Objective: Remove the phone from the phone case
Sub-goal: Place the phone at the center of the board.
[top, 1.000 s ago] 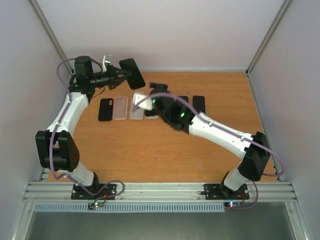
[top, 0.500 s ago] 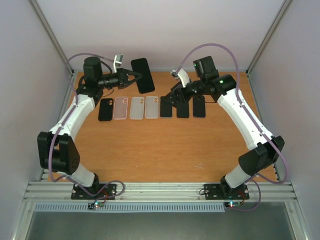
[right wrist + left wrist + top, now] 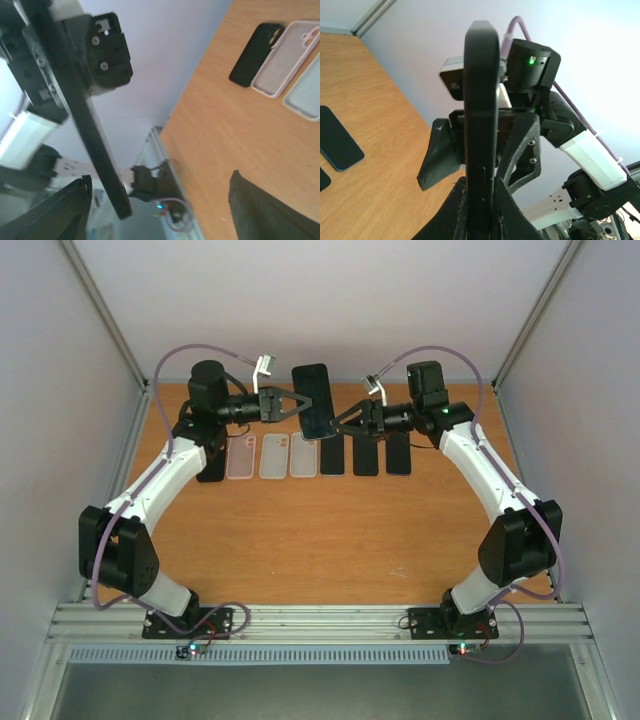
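Mid-air handoff, nothing handed over yet

Left jaws clamped on the phone (image 3: 313, 400), holding it up over the counter (image 3: 300, 540). Right jaws are wide, straddling its far end without gripping. The phone (image 3: 481, 75) looks bare, so the right hand's grip is next. A moment ago the right arm was already up over the counter.

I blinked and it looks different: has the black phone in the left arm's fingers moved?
Yes: the black phone shifted right along the row of clear plastic cases.
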You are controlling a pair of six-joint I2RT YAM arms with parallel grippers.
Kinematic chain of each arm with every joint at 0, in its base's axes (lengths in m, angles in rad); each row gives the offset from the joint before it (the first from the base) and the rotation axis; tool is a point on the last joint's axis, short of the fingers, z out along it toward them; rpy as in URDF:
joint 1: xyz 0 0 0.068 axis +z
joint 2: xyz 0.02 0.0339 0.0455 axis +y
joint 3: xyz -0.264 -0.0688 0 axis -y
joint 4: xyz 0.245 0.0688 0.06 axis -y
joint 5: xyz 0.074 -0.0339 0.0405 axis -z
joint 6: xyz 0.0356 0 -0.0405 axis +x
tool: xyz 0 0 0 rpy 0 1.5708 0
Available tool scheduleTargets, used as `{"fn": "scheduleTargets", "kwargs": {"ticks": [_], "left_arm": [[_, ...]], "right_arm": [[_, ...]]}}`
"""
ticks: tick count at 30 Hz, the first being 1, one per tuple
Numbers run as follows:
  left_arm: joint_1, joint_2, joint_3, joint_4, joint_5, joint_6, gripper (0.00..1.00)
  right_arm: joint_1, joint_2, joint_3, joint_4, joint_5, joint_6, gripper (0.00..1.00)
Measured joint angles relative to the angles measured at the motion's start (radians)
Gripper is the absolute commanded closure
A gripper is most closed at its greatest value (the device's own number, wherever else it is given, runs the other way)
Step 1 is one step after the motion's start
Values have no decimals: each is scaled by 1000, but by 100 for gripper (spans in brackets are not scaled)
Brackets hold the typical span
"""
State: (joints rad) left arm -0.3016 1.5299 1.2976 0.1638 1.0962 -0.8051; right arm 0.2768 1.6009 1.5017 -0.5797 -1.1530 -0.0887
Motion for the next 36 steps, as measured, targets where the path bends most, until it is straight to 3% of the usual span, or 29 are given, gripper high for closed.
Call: {"fn": "scheduleTargets", "kwargs": {"ticks": [10,16,20,22,27,32,33,36], "left_arm": [[-25,0,-21,109,0,-82,99],[-26,0,-31,151,-2,-126,99],[-26,0,-37,164,-6,-139,91],[-25,0,-39,167,-6,-165,84],[-25,0,-43,168,-11,-167,56],[-15,0,-39,120,-11,-100,7],[-9,0,-36,95,-12,-84,2],[19,0,-25,-1,-23,-11,1]], "right_arm": [[5,0,-37,306,-78,282,51],[27,1,-41,397,-96,368,76],[32,1,-44,431,-106,403,92],[32,1,-47,448,-118,400,98],[32,0,-50,457,-136,401,99],[13,-2,-51,351,-124,331,99],[6,-2,-48,309,-117,293,99],[-16,-3,-28,151,-90,159,99]]}}
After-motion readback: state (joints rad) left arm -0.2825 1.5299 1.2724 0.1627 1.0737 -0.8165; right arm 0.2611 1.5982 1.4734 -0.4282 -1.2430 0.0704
